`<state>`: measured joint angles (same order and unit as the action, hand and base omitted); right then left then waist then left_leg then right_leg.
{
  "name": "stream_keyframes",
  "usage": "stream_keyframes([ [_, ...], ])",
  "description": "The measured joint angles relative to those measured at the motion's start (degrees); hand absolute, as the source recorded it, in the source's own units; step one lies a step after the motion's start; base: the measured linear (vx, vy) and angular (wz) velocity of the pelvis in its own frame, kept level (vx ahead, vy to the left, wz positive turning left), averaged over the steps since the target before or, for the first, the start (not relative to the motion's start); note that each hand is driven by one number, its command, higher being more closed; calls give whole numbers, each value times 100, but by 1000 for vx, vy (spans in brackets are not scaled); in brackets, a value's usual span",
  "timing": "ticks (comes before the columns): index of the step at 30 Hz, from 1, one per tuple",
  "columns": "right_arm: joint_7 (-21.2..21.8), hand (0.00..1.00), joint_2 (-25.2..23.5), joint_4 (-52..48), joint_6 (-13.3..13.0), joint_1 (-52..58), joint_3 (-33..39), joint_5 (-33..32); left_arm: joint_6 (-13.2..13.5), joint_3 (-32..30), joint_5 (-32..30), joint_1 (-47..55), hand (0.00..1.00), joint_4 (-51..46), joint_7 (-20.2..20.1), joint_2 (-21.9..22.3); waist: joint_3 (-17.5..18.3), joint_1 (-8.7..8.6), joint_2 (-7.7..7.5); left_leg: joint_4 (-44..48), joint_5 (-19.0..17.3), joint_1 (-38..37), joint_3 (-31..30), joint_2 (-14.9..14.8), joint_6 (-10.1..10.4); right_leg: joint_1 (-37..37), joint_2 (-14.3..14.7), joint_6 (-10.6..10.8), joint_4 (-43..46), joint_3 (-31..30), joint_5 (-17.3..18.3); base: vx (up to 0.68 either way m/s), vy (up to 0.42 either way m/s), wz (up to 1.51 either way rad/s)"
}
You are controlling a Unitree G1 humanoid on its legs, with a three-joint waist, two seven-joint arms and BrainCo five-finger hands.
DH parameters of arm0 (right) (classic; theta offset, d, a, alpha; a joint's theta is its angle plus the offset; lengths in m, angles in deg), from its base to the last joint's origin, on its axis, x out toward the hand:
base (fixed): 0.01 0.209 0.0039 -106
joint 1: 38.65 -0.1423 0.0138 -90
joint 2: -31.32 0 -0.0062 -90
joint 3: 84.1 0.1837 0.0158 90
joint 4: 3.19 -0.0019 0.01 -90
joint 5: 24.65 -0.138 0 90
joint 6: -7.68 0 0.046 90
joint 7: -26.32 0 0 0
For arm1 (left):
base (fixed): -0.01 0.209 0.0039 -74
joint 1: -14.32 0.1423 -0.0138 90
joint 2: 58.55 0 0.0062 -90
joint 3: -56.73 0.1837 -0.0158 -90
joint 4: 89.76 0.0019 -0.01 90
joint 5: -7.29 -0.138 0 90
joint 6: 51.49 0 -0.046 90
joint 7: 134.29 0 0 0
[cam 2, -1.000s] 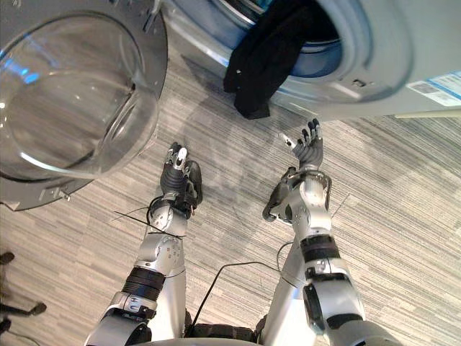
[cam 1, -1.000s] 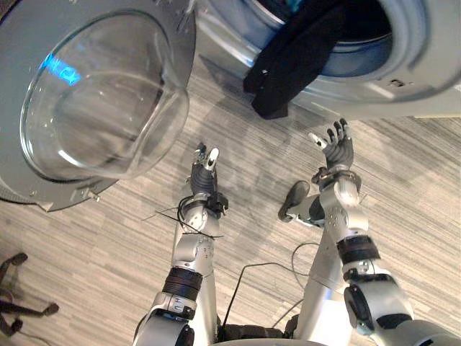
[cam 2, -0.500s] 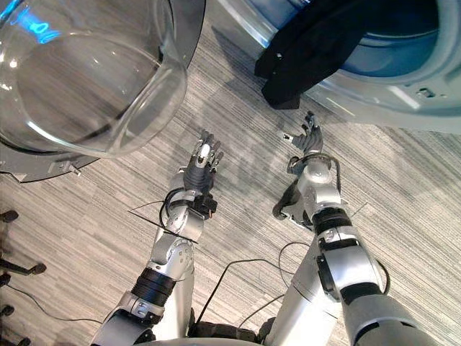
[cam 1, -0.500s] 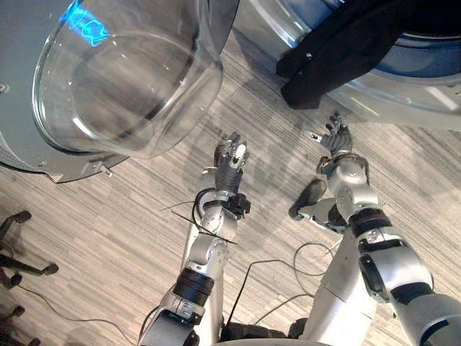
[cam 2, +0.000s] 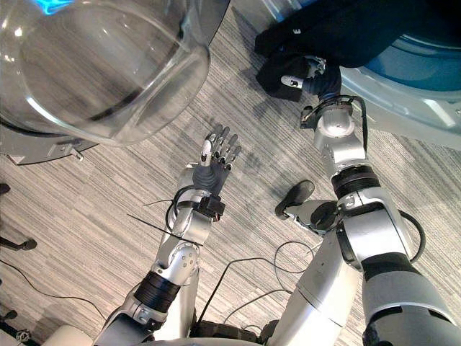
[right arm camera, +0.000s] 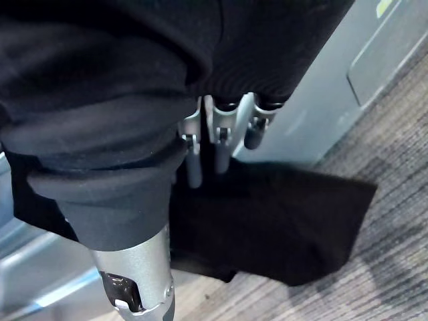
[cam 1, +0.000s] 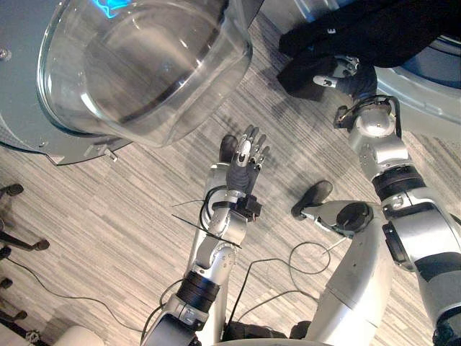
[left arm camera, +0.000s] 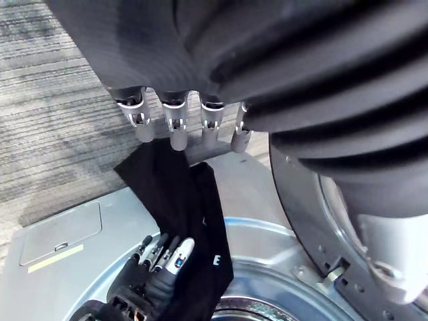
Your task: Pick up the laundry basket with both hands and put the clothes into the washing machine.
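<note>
Bright, blue glare on glass door (cam 1: 144, 68)

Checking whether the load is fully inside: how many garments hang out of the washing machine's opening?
1: a black garment draped over the lower rim of the washing machine, its end hanging toward the floor, with the right hand beside that end. More clothes may be hidden deeper in the drum.

Both eye views look steeply down from the head at the grey striped carpet floor (cam 1: 94, 216), sharing the round clear glass washer door (cam 1: 144, 65). Each wrist view (very near) faces the black hanging cloth (left arm camera: 180, 200).
</note>
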<state>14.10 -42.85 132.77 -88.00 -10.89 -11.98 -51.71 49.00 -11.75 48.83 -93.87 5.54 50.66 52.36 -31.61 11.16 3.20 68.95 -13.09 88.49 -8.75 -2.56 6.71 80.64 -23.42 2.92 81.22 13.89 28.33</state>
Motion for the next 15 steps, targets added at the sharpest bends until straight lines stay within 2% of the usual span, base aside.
stream_keyframes([
  [1, 6, 0, 26, 13, 1, -41, -55, -18, 4, 23, 24, 16, 0, -39, 2, -7, 0, -4, 0, 0, 13, 20, -22, 10, 8, 6, -5, -1, 0, 16, 0, -20, 18, 8],
  [2, 12, 100, 44, 95, 2, -146, -127, -66, 6, 91, 57, 35, 0, -85, 2, -15, 0, -9, -1, -9, 38, 45, -61, 61, 39, 35, -39, -17, 3, 24, 0, -21, 22, 9],
  [3, 13, 100, 39, 218, 4, -274, -168, -185, -1, 125, 58, 46, 0, -119, 4, -23, -1, -5, -2, -37, 58, 65, -49, 70, 50, 69, -69, -95, -5, 23, -6, -22, 22, 9],
  [9, 105, 100, 8, 811, 107, -808, -515, -686, 1, 146, 62, 58, 0, -147, 12, -29, -3, -8, -7, -174, 166, 77, -73, 80, 81, 79, -81, -162, -77, 89, -43, -12, 11, 3],
  [15, 112, 100, -5, 948, 129, -960, -564, -1031, 1, 154, 73, 59, 0, -147, 50, -29, -4, -11, -10, -292, 227, 77, -89, 83, 86, 70, -82, -240, -177, 159, -87, 1, 16, 1],
])
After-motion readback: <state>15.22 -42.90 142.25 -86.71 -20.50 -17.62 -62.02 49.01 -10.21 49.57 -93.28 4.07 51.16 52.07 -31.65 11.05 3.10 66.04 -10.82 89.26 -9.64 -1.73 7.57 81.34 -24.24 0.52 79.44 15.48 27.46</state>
